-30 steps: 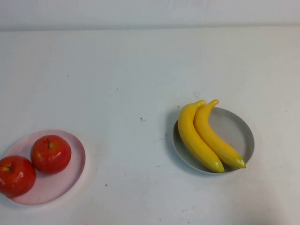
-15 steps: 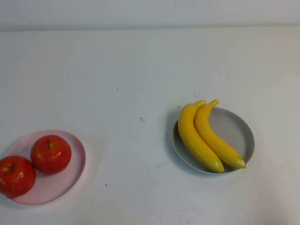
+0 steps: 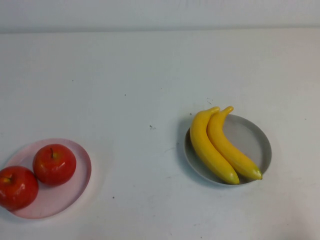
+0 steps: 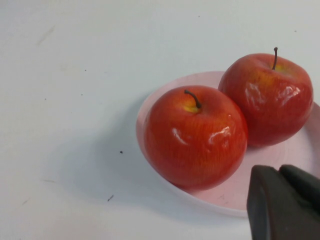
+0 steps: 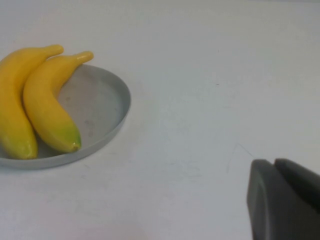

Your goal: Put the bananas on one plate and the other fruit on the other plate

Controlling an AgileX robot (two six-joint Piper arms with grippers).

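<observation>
Task looks done: both bananas (image 3: pixel 220 144) lie on grey plate (image 3: pixel 255 140) at 4 o'clock on desk (image 3: pixel 125 75), both apples (image 3: pixel 54 164) on pink plate (image 3: pixel 75 192) at 8, w/ left hand (image 4: pixel 285 205) & right hand (image 5: pixel 285 200) clear nearby, both grippers shut & empty.

A plain white bench (image 3: pixel 150 75) fills nearly the whole high view. Its surface is matte and evenly lit, with soft, faint shadows and no glare. A few tiny dark specks (image 3: pixel 151 127) lie scattered near the middle, and faint scuff marks show toward the near edge. Along the far edge a thin grey seam runs straight across, and above it rises a pale, bare wall (image 3: pixel 160 12). No bench corners are in view.
</observation>
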